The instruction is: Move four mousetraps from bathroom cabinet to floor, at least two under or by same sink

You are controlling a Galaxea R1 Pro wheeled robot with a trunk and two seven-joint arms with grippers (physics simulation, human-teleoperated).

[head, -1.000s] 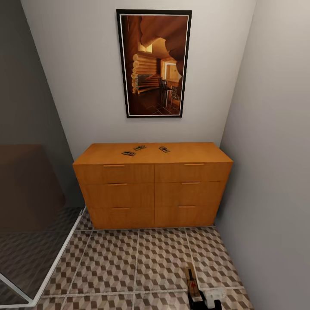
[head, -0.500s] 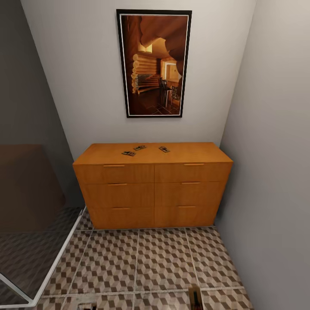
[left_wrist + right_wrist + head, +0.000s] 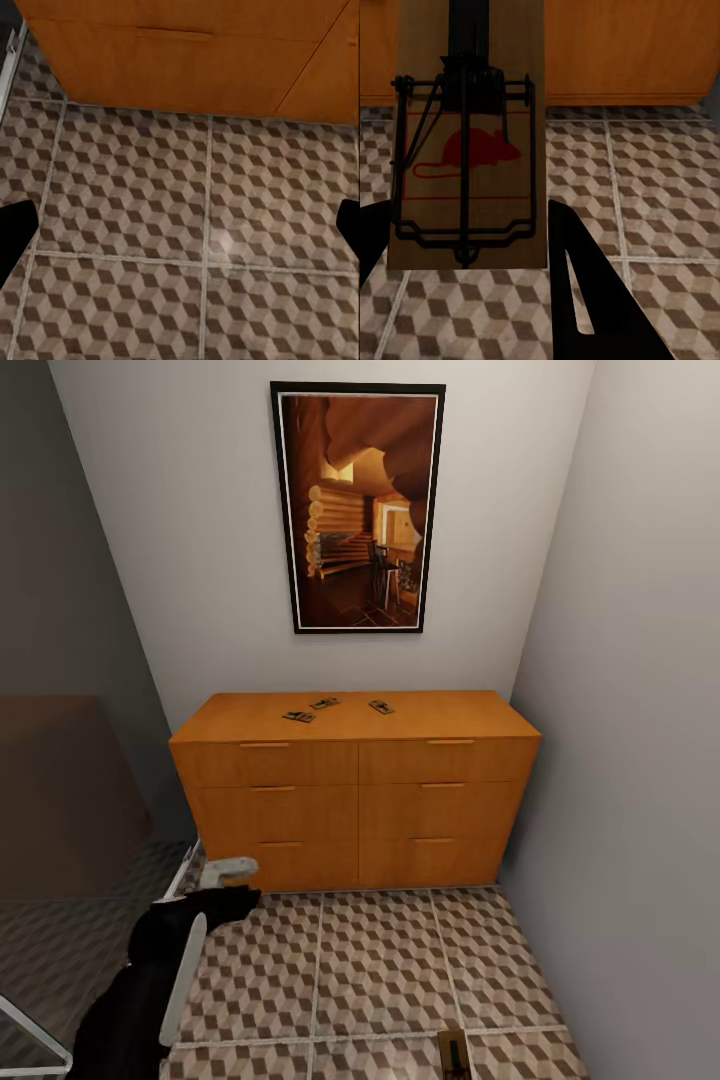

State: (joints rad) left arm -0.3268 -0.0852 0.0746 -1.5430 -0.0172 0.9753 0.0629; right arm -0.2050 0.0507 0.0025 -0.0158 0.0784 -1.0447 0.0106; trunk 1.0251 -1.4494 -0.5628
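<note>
**Mousetrap held at the right gripper, three more on the cabinet**

Mousetraps number four across the views. From the head camera, three of them (image 3: 299,716), (image 3: 324,703), (image 3: 381,707) lie on top of the orange-brown cabinet (image 3: 355,790), well apart from its front edge, beneath a framed picture (image 3: 358,507) on the wall. The left arm (image 3: 165,980) reaches over the bathroom floor (image 3: 370,970) toward the cabinet's lower left corner. At the bottom edge, a sliver of a fourth mousetrap (image 3: 455,1052) shows.

The right wrist camera gives that trap in full: the held mousetrap (image 3: 469,142), wire frame and red mouse print up, sits clamped between the right gripper (image 3: 465,247) fingers, above the tiles, cabinet drawers behind.

The left wrist camera looks down at bare tiles; the left gripper (image 3: 180,225) has its fingertips (image 3: 16,225) spread wide, holding nothing.
</note>
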